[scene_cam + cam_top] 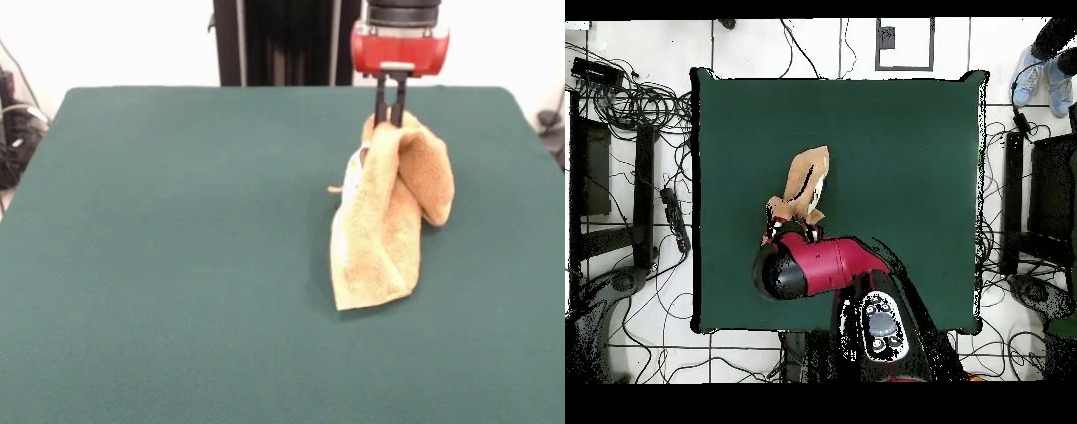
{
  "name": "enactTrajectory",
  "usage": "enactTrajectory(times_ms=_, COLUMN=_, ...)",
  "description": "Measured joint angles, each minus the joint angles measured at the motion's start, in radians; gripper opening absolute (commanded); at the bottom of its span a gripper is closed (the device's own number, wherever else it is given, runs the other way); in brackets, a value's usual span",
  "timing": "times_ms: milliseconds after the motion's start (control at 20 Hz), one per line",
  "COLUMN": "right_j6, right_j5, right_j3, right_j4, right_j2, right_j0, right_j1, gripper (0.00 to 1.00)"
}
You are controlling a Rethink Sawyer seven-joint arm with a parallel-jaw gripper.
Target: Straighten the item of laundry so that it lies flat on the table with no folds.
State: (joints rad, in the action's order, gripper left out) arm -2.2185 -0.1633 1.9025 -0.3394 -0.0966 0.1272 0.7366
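The orange-tan terry towel [388, 212] hangs folded and bunched from my gripper [389, 117], its top lifted and its lower end trailing on the dark green table [177, 247]. A white label edge shows on its left side. The gripper's dark fingers are shut on the towel's top fold, right of the table's middle in the front view. In the overhead view the towel [805, 180] stretches away from the red arm head [810, 265], left of the table's [905, 150] middle; the gripper itself is hidden under the arm there.
The red and black arm [865, 300] reaches over the table's edge on the robot's side. Cables and equipment [625, 150] lie on the floor around the table. A person's shoes [1043, 75] show at the overhead view's top right.
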Motion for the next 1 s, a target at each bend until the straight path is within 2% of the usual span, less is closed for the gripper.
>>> enactTrajectory(times_ms=300, right_j6=0.0, right_j5=-0.072, right_j3=0.024, right_j4=0.004, right_j2=-0.034, right_j0=0.019, right_j1=0.04, gripper=0.0)
enactTrajectory(times_ms=800, right_j6=0.0, right_j5=-0.387, right_j3=0.086, right_j4=0.049, right_j2=-0.1, right_j0=0.06, right_j1=0.239, gripper=0.0)
enactTrajectory(times_ms=1000, right_j6=0.0, right_j5=-0.441, right_j3=0.088, right_j4=0.049, right_j2=-0.12, right_j0=0.081, right_j1=0.271, gripper=0.0)
